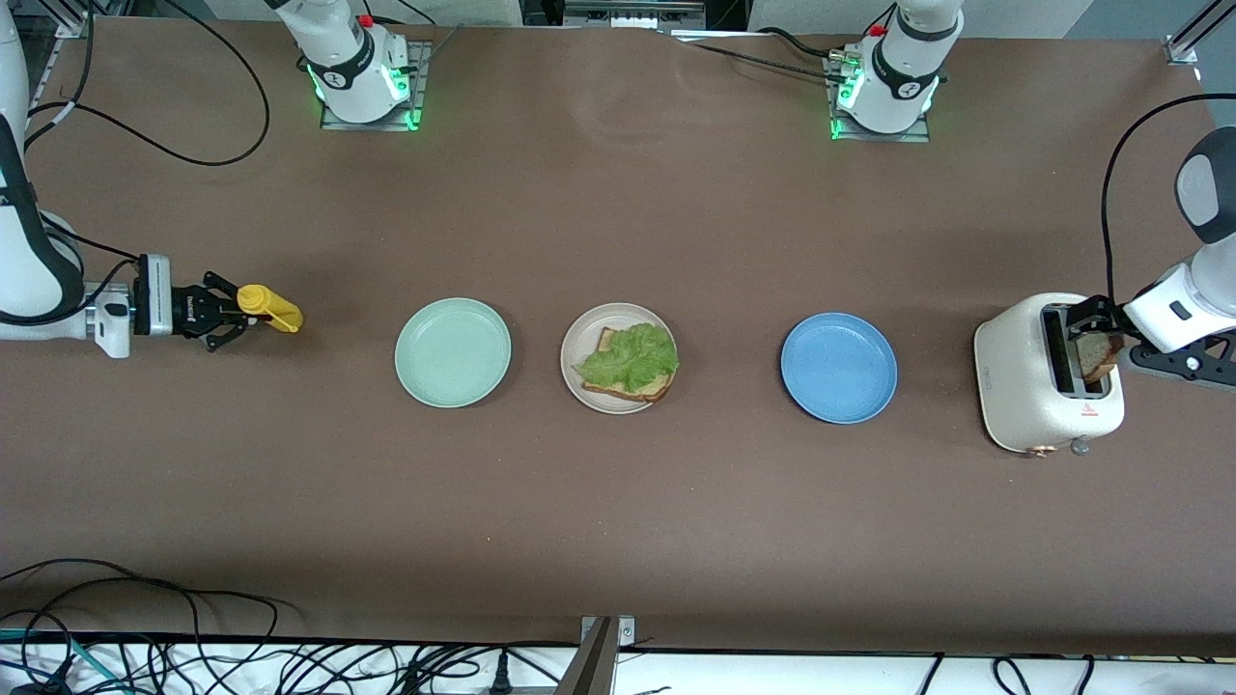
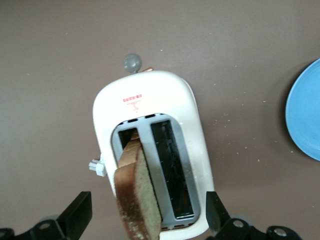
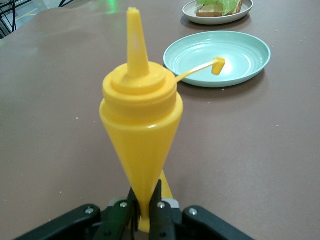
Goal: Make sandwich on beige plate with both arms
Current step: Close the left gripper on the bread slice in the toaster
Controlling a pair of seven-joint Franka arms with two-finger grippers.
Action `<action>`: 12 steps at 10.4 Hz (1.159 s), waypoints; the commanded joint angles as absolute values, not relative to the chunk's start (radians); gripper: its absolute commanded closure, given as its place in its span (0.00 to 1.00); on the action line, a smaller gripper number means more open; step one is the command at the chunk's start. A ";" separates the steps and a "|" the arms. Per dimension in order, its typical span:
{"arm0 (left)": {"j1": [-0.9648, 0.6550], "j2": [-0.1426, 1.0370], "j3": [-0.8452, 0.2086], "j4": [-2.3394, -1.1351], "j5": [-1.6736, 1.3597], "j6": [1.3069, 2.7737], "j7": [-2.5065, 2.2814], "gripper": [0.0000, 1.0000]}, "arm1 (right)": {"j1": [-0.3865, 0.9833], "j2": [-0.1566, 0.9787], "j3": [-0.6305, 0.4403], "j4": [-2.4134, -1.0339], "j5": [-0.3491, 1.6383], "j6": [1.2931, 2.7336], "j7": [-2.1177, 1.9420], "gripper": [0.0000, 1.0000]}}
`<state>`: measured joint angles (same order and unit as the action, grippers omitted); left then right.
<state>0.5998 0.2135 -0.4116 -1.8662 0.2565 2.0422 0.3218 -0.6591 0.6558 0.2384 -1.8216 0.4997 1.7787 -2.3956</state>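
Toaster [image 1: 1038,386] nearest; left tool [image 2: 145,215] spread wide around bread slice [image 2: 137,200]; right tool [image 1: 232,314] clamped on yellow bottle [image 1: 270,309].

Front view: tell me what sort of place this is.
Probably a robotics lab staged as a kitchen: two arm bases bolted to a brown table, loose cables along its edge, and a toaster beside the blue plate.

Robotics lab, not a kitchen: brown counter [image 1: 618,531] with two white arm bases [image 1: 359,72] lit green bolted along one edge, loose black cables [image 1: 193,637] tangled at the other, metal framing [image 1: 1183,39] at a corner.
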 commanded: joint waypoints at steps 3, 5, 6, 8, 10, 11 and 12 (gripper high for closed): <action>0.672 0.236 -0.423 -1.907 0.186 2.062 0.347 0.12 | -0.684 0.673 0.253 -1.805 0.523 1.767 -2.424 1.00; 0.676 0.250 -0.423 -1.904 0.181 2.062 0.342 0.68 | -0.684 0.673 0.253 -1.805 0.523 1.769 -2.424 1.00; 0.678 0.249 -0.423 -1.896 0.181 2.053 0.345 0.97 | -0.684 0.673 0.253 -1.804 0.523 1.769 -2.424 1.00; 0.678 0.236 -0.423 -1.881 0.181 2.040 0.345 1.00 | -0.684 0.673 0.255 -1.804 0.523 1.769 -2.424 1.00; 0.678 0.213 -0.426 -1.836 0.178 1.967 0.344 1.00 | -0.684 0.673 0.255 -1.804 0.523 1.769 -2.422 1.00; 0.677 0.198 -0.433 -1.809 0.167 1.904 0.344 1.00 | -0.684 0.673 0.255 -1.801 0.523 1.769 -2.424 1.00; 0.670 0.184 -0.434 -1.761 0.116 1.823 0.344 1.00 | -0.683 0.673 0.255 -1.798 0.523 1.769 -2.424 1.00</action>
<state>0.6640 0.2250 -0.4203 -1.8123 0.1739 1.9234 0.3246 -0.6669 0.6720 0.2412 -1.8133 0.5023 1.7811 -2.4085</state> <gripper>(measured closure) 0.877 0.894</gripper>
